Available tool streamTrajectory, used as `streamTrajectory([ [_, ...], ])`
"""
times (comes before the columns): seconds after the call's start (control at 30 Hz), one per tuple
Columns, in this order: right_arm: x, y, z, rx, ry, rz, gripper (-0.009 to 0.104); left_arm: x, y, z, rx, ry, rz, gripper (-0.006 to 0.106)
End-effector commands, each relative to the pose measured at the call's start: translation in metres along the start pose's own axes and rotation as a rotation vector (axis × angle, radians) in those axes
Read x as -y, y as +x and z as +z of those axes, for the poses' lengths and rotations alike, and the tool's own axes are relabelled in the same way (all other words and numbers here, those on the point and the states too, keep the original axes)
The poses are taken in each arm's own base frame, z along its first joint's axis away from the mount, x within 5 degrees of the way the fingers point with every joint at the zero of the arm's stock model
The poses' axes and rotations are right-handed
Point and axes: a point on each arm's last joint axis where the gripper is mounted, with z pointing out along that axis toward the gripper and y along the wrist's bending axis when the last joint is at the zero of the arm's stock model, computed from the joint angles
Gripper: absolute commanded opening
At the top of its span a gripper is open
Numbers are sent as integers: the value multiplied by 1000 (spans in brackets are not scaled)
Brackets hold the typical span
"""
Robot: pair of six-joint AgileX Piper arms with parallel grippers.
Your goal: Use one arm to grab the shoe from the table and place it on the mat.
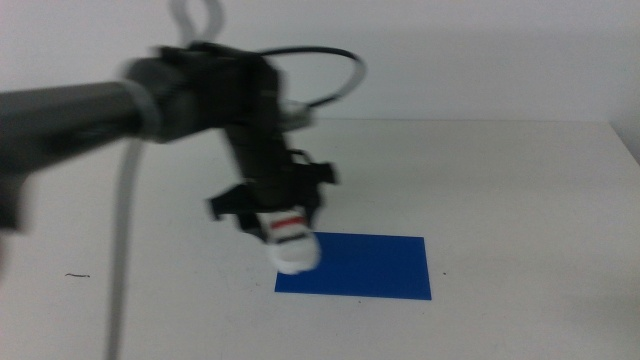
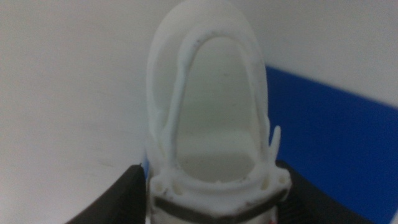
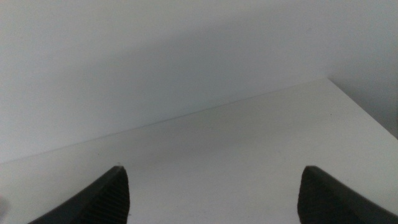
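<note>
The dark arm [image 1: 150,100] comes in from the left. Its left gripper [image 1: 275,215] is shut on the white shoe [image 1: 290,240], which hangs nose-down over the left edge of the blue mat [image 1: 370,268]. The shoe's red and black straps show just below the jaws. In the left wrist view the shoe [image 2: 211,112] fills the middle between the two dark jaws, with the mat [image 2: 336,137] beside and behind it. Whether the shoe's tip touches the mat I cannot tell. The right gripper [image 3: 214,193] is open and empty, facing bare table and wall, out of the middle view.
The white table [image 1: 520,190] spreads wide around the mat. A small dark mark [image 1: 77,275] lies on the table at the front left. A black cable loop [image 1: 335,75] arches above the arm's wrist.
</note>
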Motion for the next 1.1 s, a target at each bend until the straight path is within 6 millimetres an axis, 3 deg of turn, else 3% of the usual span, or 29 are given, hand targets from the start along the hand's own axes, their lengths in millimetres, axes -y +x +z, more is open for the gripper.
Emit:
streamTrajectory([
  [0.0, 0, 0, 0, 10, -4, -9, 79, 25, 8, 9, -42, -27, 23, 10],
  [0.17, 0, 0, 0, 10, -4, -9, 79, 57, 13, 22, -75, -50, 108, 10],
  [0.3, 0, 0, 0, 10, -4, -9, 79, 62, 12, 27, -90, -38, 202, 10],
  [0.4, 0, 0, 0, 10, -4, -9, 79, 64, 10, 27, -74, -12, 376, 10],
  [0.53, 0, 0, 0, 10, -4, -9, 79, 67, 14, 27, -98, 54, 821, 10],
  [0.77, 0, 0, 0, 10, -4, -9, 79, 67, 21, 26, -108, 189, 1976, 10],
  [0.83, 0, 0, 0, 10, -4, -9, 79, 69, 22, 26, -88, 225, 2132, 10],
  [1.07, 0, 0, 0, 10, -4, -9, 79, 72, 15, 35, -27, 195, 2058, 10],
])
